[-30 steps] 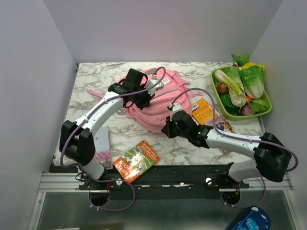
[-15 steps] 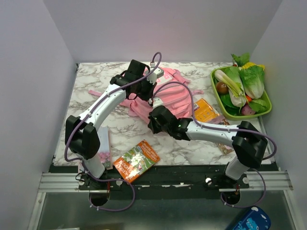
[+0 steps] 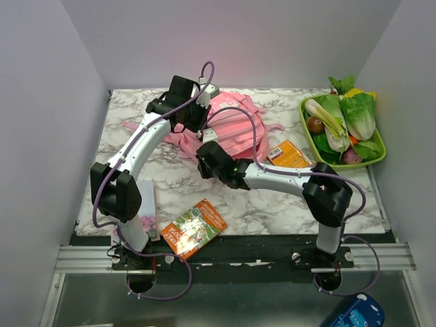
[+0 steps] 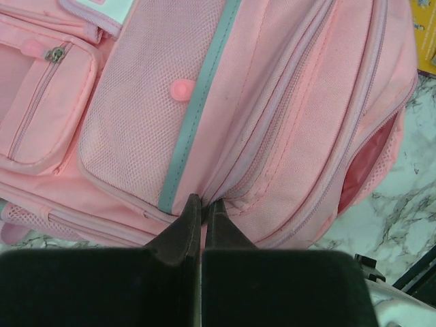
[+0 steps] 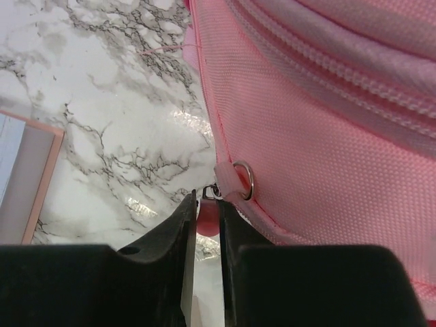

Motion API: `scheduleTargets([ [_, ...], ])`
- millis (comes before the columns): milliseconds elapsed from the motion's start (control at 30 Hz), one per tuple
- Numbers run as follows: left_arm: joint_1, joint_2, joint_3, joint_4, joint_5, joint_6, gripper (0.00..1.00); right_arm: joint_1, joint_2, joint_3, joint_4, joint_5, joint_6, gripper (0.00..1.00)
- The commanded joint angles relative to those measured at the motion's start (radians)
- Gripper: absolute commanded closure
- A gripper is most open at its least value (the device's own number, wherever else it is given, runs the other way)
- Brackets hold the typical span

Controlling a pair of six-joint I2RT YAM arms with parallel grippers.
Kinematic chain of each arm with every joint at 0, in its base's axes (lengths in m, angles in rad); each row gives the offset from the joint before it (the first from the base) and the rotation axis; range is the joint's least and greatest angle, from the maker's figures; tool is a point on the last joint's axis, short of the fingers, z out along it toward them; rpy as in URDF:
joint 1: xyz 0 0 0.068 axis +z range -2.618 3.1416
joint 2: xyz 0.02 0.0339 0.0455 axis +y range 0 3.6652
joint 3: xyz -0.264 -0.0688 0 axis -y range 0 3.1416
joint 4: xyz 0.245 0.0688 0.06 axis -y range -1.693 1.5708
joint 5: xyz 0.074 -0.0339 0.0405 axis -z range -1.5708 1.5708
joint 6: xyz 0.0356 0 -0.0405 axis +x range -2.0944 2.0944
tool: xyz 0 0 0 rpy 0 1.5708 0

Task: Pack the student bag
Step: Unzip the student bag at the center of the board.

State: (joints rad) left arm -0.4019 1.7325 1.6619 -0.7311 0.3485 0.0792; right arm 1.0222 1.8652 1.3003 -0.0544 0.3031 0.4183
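The student bag (image 3: 231,126), pink with a grey-green stripe, lies at the back middle of the marble table. My left gripper (image 3: 191,117) is over it. In the left wrist view it (image 4: 202,201) is shut, its tips pinching bag fabric (image 4: 272,102) at a zip seam. My right gripper (image 3: 202,155) is at the bag's near left corner. In the right wrist view it (image 5: 207,197) holds a small pink zip pull (image 5: 208,206) in the narrow gap between its fingers, beside a metal ring (image 5: 243,178) on the bag (image 5: 327,122).
A green tray (image 3: 377,159) of vegetables stands at the back right. An orange book (image 3: 288,155) lies right of the bag. A colourful book (image 3: 194,228) and a flowered book (image 3: 146,211) lie near the front left edge. A blue case (image 3: 357,313) sits below the table.
My right arm has swung left along the bag's near edge to its left corner. My left gripper has moved back, and the bag has shifted back with it.
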Motion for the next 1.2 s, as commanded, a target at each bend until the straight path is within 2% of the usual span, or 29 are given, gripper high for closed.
scheduleTargets([
  [0,-0.083,-0.053,0.018,0.055,0.142,-0.095,1.00,0.042,0.032,0.059,0.108,-0.113,-0.137,0.70],
  [33,-0.080,-0.059,0.019,0.047,0.132,-0.085,1.00,0.042,-0.001,0.038,0.119,-0.104,-0.142,0.60],
  [167,-0.058,-0.105,0.009,0.033,0.112,0.011,1.00,0.041,-0.138,-0.111,0.159,-0.038,-0.153,0.45],
  [333,-0.043,-0.139,-0.007,-0.017,0.164,0.109,1.00,0.036,-0.310,-0.324,0.271,0.080,-0.144,0.43],
  [467,-0.040,-0.169,-0.031,-0.025,0.159,0.149,1.00,0.013,-0.425,-0.479,0.355,0.157,-0.128,0.48],
  [667,-0.040,-0.185,-0.080,-0.013,0.115,0.185,1.00,-0.022,-0.537,-0.544,0.406,0.180,-0.130,0.57],
  [1000,-0.026,-0.225,-0.102,-0.004,0.089,0.202,1.00,-0.088,-0.479,-0.614,0.384,0.235,-0.001,0.77],
  [1167,-0.011,-0.243,-0.108,0.001,0.095,0.205,1.00,-0.091,-0.454,-0.674,0.384,0.264,0.066,0.81],
])
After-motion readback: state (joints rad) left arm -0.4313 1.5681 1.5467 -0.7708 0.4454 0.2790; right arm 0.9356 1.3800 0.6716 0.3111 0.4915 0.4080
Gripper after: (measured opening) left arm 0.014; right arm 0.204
